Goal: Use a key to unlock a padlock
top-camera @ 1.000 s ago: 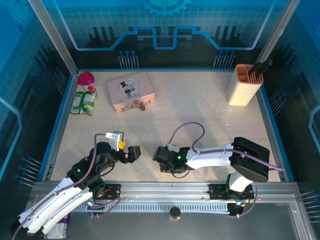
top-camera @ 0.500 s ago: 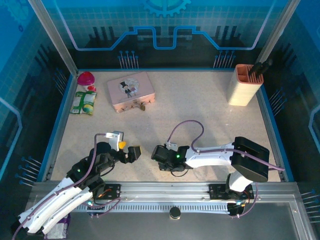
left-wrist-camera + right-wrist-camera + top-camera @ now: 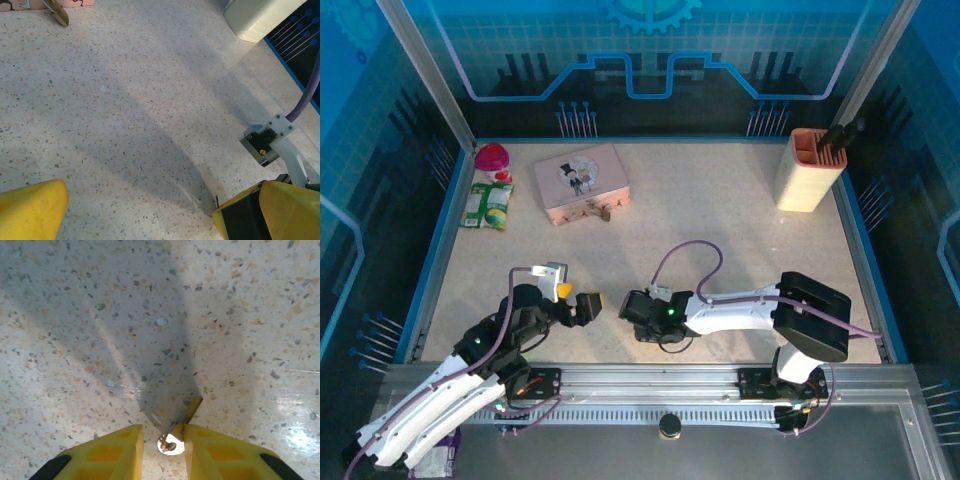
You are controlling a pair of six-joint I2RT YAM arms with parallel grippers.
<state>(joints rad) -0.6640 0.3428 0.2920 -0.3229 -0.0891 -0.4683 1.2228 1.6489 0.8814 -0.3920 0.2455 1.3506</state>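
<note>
Fingertips (image 3: 112, 452) of the right tool (image 3: 163, 429) stand narrowly apart, low over the speckled tabletop (image 3: 75, 315), with the one key (image 3: 171, 444) between them. Its round shiny head sits by the right finger. Its thin shaft slants up and to the right in the wrist view, pointing away from the tool. Whether the fingers pinch the key or merely flank it, I cannot tell.

From above, the right tool (image 3: 632, 312) lies near the front middle, and the key there is too small to make out. The left tool (image 3: 577, 297) faces it, spread wide and holding nothing.

The one padlock (image 3: 603, 211) lies well apart, toward the back just left of centre, against the near edge of one pink tin (image 3: 582, 180). In the left wrist view its slanted brass body (image 3: 61, 18) is cut off by the top edge, and the shackle is unclear.
</note>
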